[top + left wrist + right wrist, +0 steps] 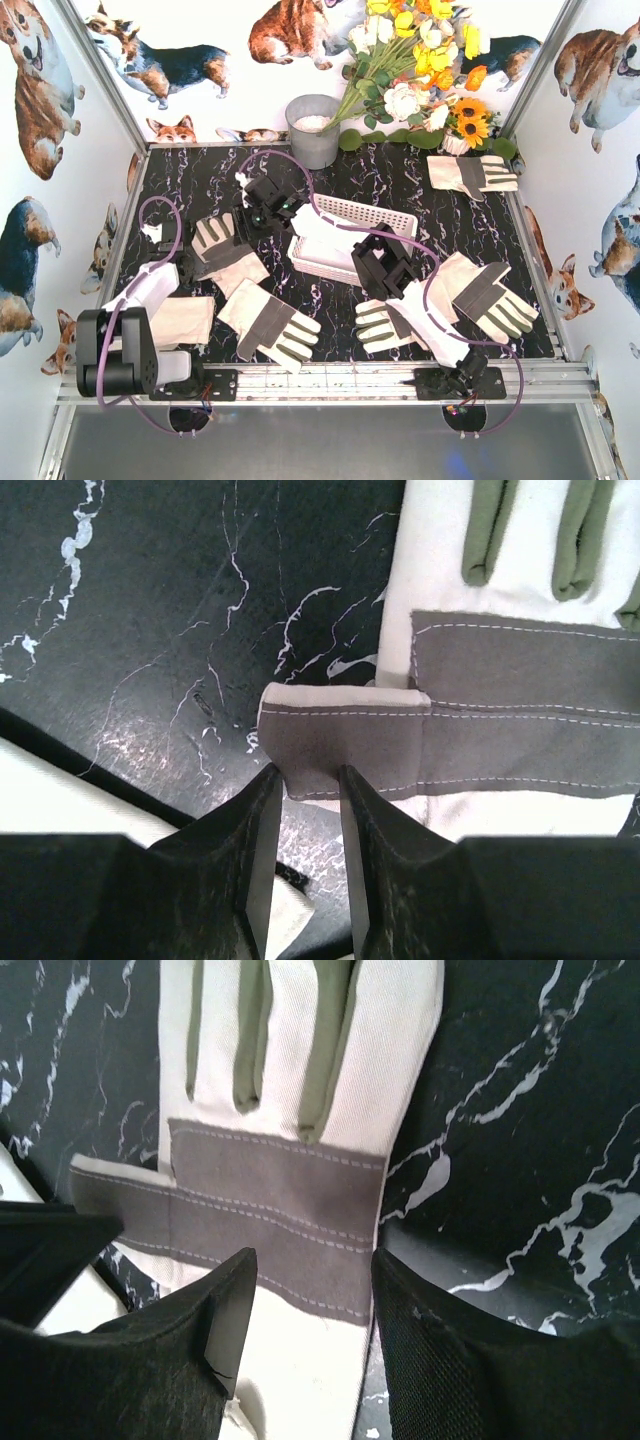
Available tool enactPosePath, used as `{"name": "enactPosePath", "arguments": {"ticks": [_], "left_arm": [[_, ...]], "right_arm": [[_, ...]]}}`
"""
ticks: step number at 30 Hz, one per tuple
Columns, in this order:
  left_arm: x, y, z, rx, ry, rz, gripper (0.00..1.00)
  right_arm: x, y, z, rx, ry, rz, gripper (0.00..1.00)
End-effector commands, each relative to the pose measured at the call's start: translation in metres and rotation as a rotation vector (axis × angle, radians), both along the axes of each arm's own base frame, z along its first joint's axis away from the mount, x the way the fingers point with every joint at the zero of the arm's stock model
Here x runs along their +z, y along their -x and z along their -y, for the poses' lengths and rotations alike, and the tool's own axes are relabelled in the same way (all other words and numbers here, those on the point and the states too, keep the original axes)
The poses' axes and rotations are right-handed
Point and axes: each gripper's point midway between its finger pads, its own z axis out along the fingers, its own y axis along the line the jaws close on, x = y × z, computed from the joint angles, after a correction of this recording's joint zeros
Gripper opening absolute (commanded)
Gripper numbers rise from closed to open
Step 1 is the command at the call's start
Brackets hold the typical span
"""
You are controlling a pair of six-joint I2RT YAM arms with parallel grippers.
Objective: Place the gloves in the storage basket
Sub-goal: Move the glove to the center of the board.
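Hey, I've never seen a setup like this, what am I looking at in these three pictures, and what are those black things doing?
Two robot arms are bolted at a table's near edge. One picture looks down from above; the other two come from cameras on each wrist. On the black marbled table lie several gloves, a white basket, a grey bucket and flowers. The left gripper, slightly open, sits at a glove's thumb; the right gripper, about half open, straddles another glove. Neither visibly grips anything.
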Motion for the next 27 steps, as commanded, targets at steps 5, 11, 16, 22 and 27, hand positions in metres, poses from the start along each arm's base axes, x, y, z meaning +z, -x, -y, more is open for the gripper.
{"name": "enactPosePath", "arguments": {"ticks": [5, 11, 16, 22, 27], "left_arm": [[0.001, -0.021, -0.002, -0.009, 0.036, 0.055, 0.23], [-0.004, -0.024, -0.006, -0.012, 0.033, 0.036, 0.20], [-0.006, -0.028, -0.008, -0.006, 0.033, 0.037, 0.19], [-0.008, -0.029, -0.007, -0.009, 0.044, 0.034, 0.18], [-0.008, -0.029, -0.007, -0.010, 0.045, 0.034, 0.18]], "right_arm": [[-0.012, -0.026, -0.015, -0.066, -0.033, 0.016, 0.50], [-0.016, -0.031, -0.014, -0.087, -0.023, 0.027, 0.50], [-0.018, -0.037, -0.010, -0.109, -0.005, 0.048, 0.50], [-0.030, -0.041, -0.005, -0.135, 0.016, 0.037, 0.50], [-0.038, -0.037, -0.008, -0.125, 0.007, 0.008, 0.48]]}}
